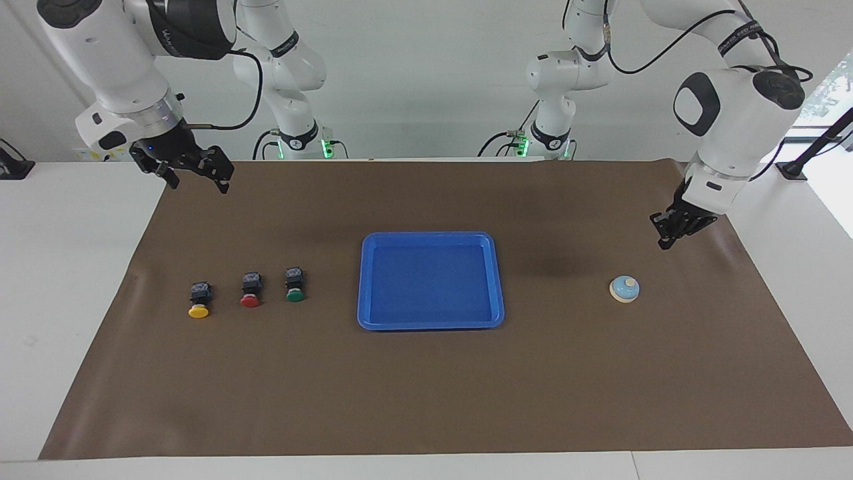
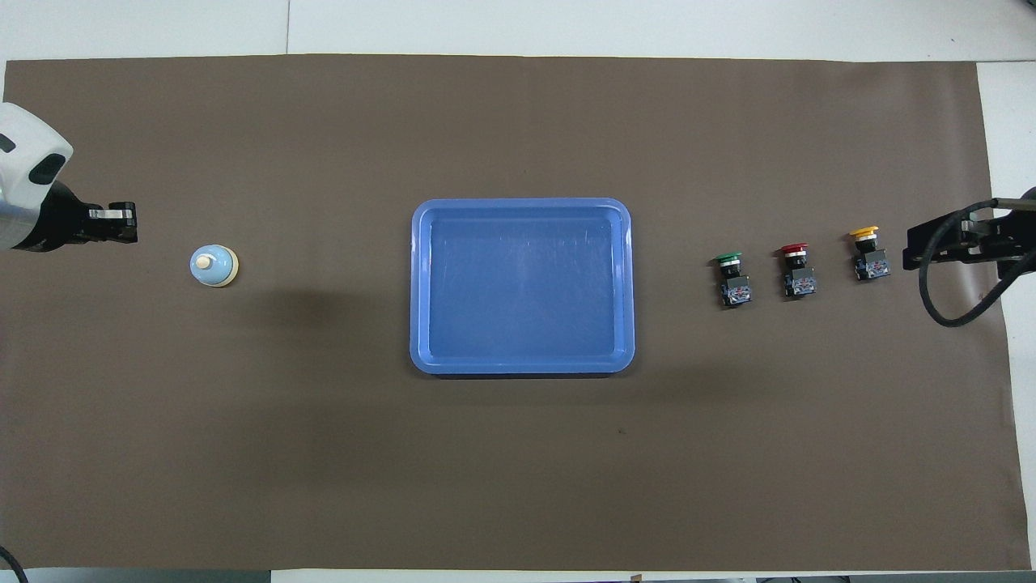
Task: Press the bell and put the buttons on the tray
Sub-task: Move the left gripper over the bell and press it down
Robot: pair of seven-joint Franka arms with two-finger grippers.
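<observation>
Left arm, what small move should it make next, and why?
Probably bring the left tool over the bell and lower it onto the knob. Its fingertips are shut, it hangs in the air short of the bell without touching it, and all three buttons lie outside the tray. The right tool waits, open.

The blue tray [image 1: 430, 281] sits in the middle of the brown tabletop [image 1: 440, 393]. The little blue bell [image 1: 624, 289] is toward the left arm's end. The left end effector [image 1: 665, 241] hangs near it, pinched together. The yellow button [image 1: 199, 299], red button [image 1: 250, 290] and green button [image 1: 294, 284] line up toward the right arm's end, short of the wide-spread right end effector [image 1: 196, 183].
</observation>
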